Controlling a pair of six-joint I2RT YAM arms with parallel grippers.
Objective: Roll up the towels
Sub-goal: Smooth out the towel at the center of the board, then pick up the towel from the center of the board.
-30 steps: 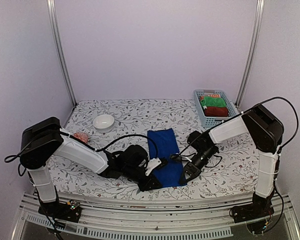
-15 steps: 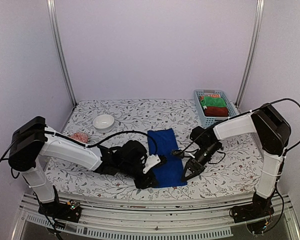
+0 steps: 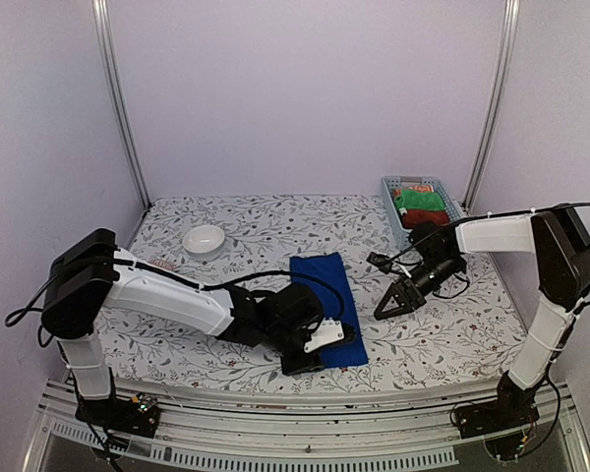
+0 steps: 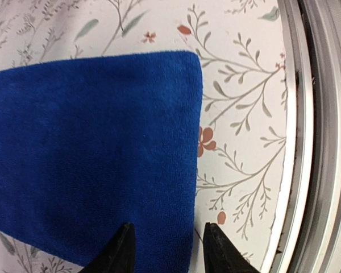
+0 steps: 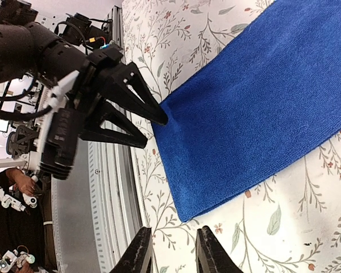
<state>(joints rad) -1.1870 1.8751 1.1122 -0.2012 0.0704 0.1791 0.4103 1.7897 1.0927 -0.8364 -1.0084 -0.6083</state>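
Note:
The royal blue towel (image 3: 323, 300) lies flat and unrolled on the floral table; it also shows in the left wrist view (image 4: 91, 153) and the right wrist view (image 5: 261, 108). My left gripper (image 3: 310, 359) (image 4: 169, 250) is open at the towel's near edge, one finger over the cloth and one over the bare table. It also shows in the right wrist view (image 5: 125, 96). My right gripper (image 3: 381, 314) (image 5: 173, 253) is open and empty, off the towel's right side near its near-right corner. The brick-red towel (image 3: 425, 218) lies in the blue basket (image 3: 398, 231).
The basket at the back right also holds a green cloth (image 3: 418, 201) and an orange patterned cloth (image 3: 413, 188). A white bowl (image 3: 204, 239) stands at the back left. A metal rail (image 4: 312, 142) runs close along the table's near edge.
My left gripper has stayed at the towel's near edge. My right gripper has pulled back to the right, away from the towel. The towel stays flat.

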